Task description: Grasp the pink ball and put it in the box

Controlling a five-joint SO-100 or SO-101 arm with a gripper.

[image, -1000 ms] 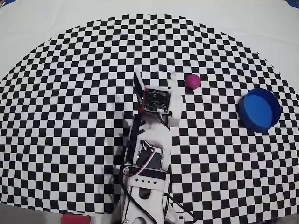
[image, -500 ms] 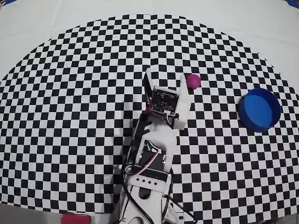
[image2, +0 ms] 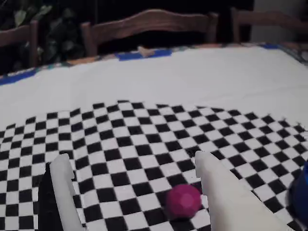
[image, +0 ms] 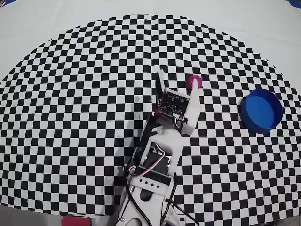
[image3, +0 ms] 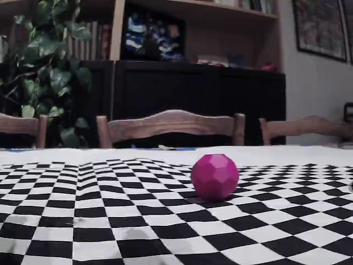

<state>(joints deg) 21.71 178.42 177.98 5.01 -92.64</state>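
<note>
The small magenta-pink faceted ball (image2: 183, 201) rests on the checkered table (image: 84, 94), just inside the right finger of the white two-finger tool (image2: 132, 166), whose jaws stand apart. Best to centre the ball between them before clamping; the round blue shallow box (image: 261, 110) sits well apart, to the right.

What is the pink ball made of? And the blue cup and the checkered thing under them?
The pink ball looks like matte plastic or foam: dull, with little flat faces, not truly round. The blue cup seems smooth plastic: one even colour, thick rim. The checkered mat looks like printed cloth or paper lying flat; the pictures can't settle which. The white claw fingers look like plastic too.
</note>
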